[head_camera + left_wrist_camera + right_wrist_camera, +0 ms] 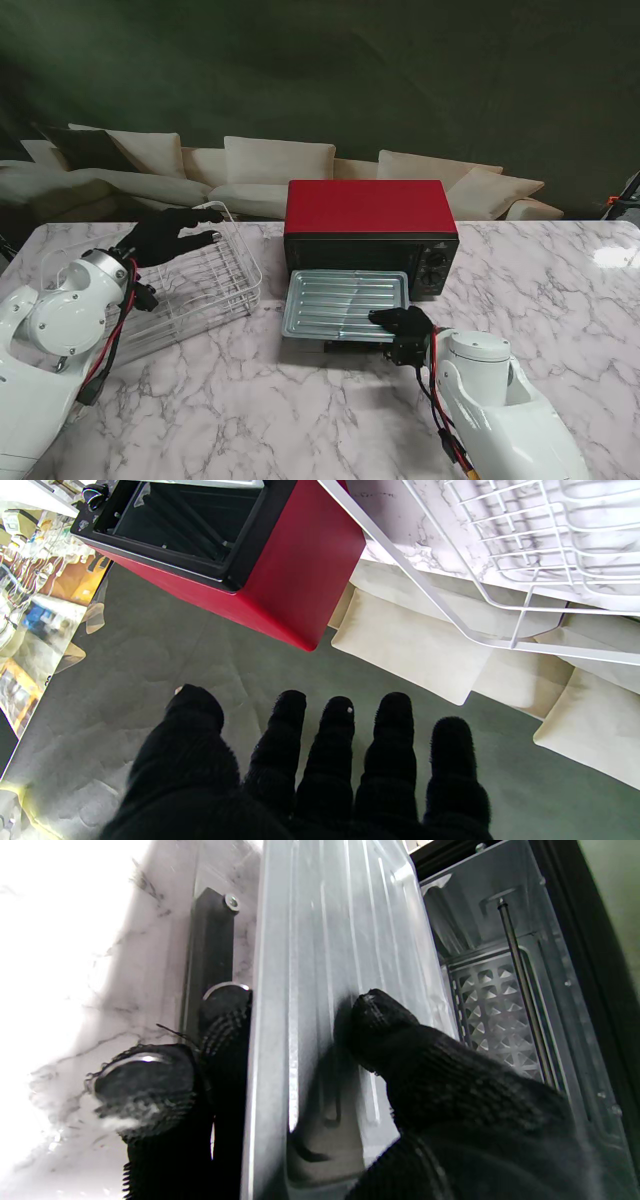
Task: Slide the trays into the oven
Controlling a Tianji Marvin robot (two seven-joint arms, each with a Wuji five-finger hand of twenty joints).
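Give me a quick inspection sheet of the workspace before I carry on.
Surface: marble table, bare in front.
Job's things: red oven open; metal tray partly in its mouth; white wire rack to its left, outside.
Clutter: nothing seen.
Hands: right hand pinches the metal tray's near rim, thumb on top; left hand over the wire rack's far edge, fingers spread, holding nothing.
Cables: red and black wires along both forearms.
Surroundings: cream sofa behind the table.

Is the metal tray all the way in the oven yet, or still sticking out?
Still sticking out: most of the metal tray lies in front of the oven, the right hand gripping its near edge.
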